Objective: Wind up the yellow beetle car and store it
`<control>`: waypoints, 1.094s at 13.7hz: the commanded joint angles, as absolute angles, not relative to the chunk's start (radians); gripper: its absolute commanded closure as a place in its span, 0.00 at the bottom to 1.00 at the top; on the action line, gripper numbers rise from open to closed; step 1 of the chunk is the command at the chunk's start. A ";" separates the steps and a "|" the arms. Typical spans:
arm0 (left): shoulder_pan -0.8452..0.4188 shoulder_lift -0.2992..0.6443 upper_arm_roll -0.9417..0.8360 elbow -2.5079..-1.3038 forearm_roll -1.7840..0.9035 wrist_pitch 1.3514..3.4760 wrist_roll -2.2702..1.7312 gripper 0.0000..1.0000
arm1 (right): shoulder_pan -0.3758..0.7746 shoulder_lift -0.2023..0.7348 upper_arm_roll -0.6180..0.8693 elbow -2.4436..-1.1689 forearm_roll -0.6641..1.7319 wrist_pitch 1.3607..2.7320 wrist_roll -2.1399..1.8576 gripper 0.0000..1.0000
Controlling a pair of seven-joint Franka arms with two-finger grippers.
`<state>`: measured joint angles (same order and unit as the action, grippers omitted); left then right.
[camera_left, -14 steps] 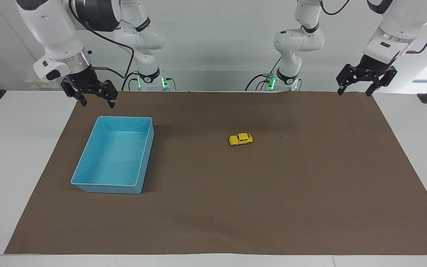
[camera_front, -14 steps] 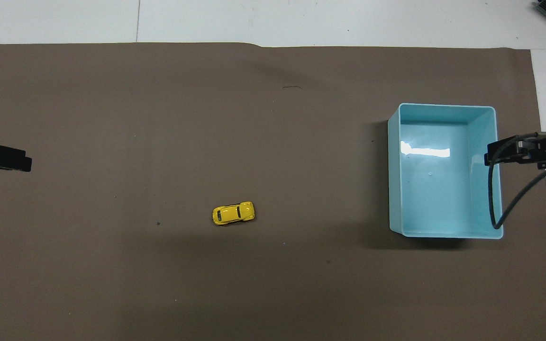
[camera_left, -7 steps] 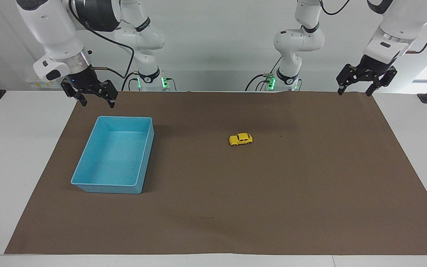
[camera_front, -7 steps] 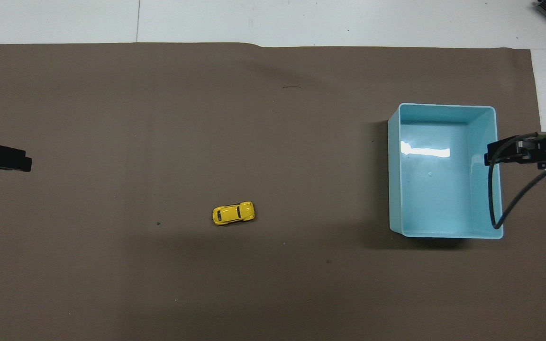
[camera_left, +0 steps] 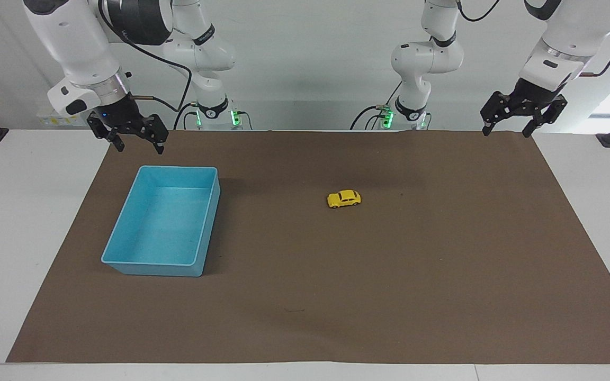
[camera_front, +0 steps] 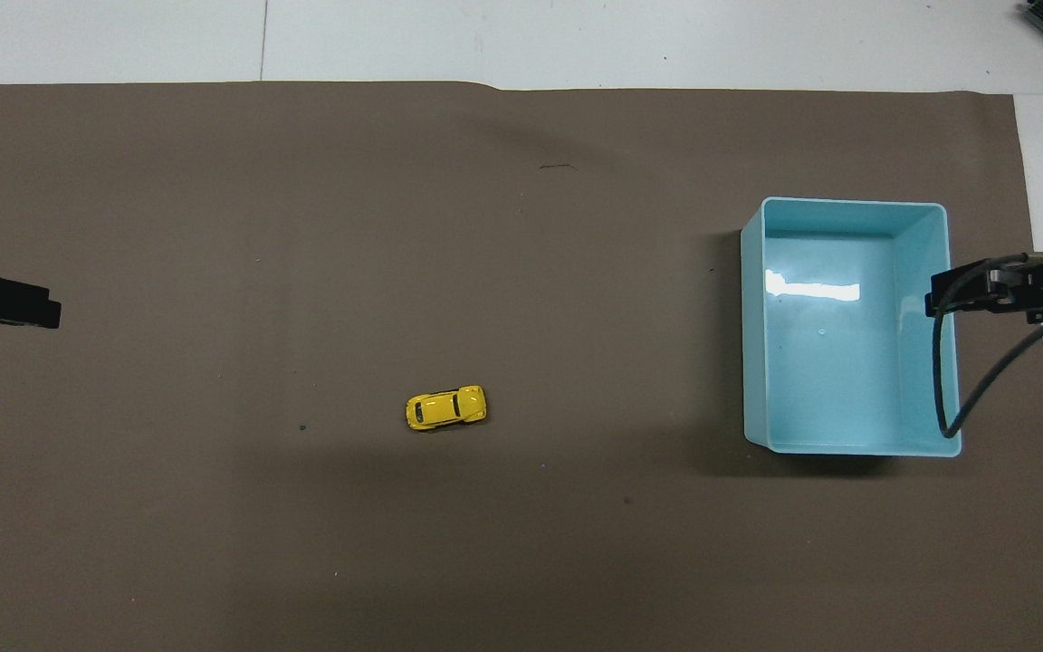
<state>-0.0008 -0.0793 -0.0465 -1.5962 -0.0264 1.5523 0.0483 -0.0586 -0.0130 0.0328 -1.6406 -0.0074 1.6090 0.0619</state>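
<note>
The yellow beetle car (camera_left: 343, 199) (camera_front: 446, 407) stands on its wheels on the brown mat, near the middle of the table. A light blue bin (camera_left: 125, 233) (camera_front: 847, 213) sits open and empty toward the right arm's end. My right gripper (camera_left: 136, 143) hangs open, raised over the bin's rim. My left gripper (camera_left: 507, 129) hangs open too, raised over the mat's side edge at the left arm's end. Neither holds anything. Both arms wait, well away from the car.
A brown mat (camera_left: 389, 275) (camera_front: 304, 226) covers most of the white table (camera_left: 29, 222). A black cable (camera_front: 942, 380) from the right arm hangs over the bin's edge in the overhead view.
</note>
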 commanded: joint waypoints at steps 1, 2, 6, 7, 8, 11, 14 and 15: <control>0.020 -0.094 -0.058 -1.617 -0.031 1.543 0.061 0.00 | -0.066 -0.018 0.040 -1.641 0.006 1.605 0.075 0.00; 0.020 -0.094 -0.058 -1.621 -0.032 1.543 0.063 0.00 | -0.066 -0.018 0.040 -1.641 0.006 1.605 0.075 0.00; 0.020 -0.092 -0.058 -1.627 -0.031 1.545 0.060 0.00 | -0.066 -0.018 0.040 -1.641 0.006 1.606 0.075 0.00; 0.020 -0.094 -0.058 -1.635 -0.031 1.549 0.058 0.00 | -0.066 -0.018 0.040 -1.641 0.006 1.605 0.075 0.00; 0.020 -0.092 -0.058 -1.643 -0.031 1.549 0.052 0.00 | -0.066 -0.018 0.040 -1.641 0.006 1.605 0.075 0.00; 0.020 -0.091 -0.058 -1.667 -0.031 1.555 -0.007 0.00 | -0.066 -0.018 0.040 -1.641 0.006 1.605 0.075 0.00; 0.008 -0.087 -0.058 -1.716 -0.031 1.575 -0.132 0.00 | -0.066 -0.018 0.040 -1.641 0.006 1.606 0.075 0.00; 0.008 -0.087 -0.060 -1.739 -0.031 1.603 -0.161 0.00 | -0.066 -0.018 0.040 -1.641 0.006 1.606 0.075 0.00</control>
